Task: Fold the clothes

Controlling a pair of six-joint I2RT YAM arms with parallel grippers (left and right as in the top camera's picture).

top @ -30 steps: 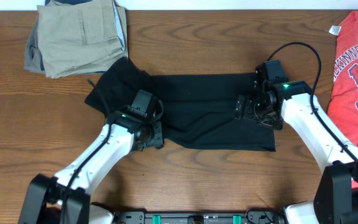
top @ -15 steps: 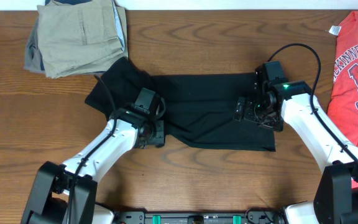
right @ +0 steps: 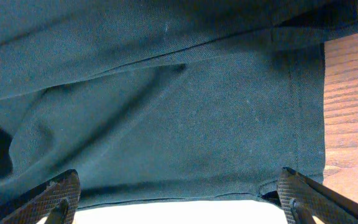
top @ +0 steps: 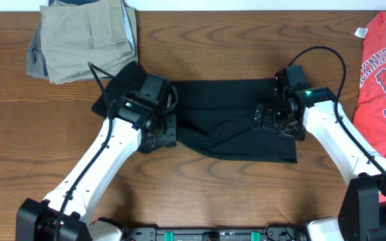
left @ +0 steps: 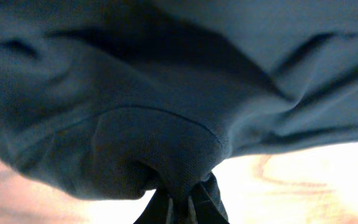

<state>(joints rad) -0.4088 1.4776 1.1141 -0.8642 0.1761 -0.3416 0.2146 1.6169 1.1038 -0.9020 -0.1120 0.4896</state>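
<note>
When handling cloth this soft, expect sag and drag, not a clean lift. Black T-shirt (top: pixel 233 117) spread mostly flat on the worktop (top: pixel 200 194), just right of and below the tan pile (top: pixel 82 40), one sleeve close against that pile's lower edge. Light, limp, no stiffness. Will crease wherever pinched and trail after the gripper like a sheet. Not slippery by the look of the knit, not fragile.

Left gripper (left: pixel 179 208): closed tight on a bunched wad of shirt cloth, at the shirt end nearer the tan pile, along the lower edge. In the wrist view, wad raised off the worktop, folds radiating from the pinch.

Right gripper (right: pixel 180 202): fingers wide apart, holding nothing, over the shirt end far from the tan pile, beside a stitched hem. Cannot tell whether touching the cloth.

Judging the grip: single-point pinch fine for dragging, poor for a straight fold line. Better to take hems or corners, both layers together, two holds well apart along one edge, then carry over and lay down. Risks: catching only the top layer, or pulling the unpinned end askew.

Red shirt (top: pixel 380 73), farthest from the tan pile, not part of the job.
</note>
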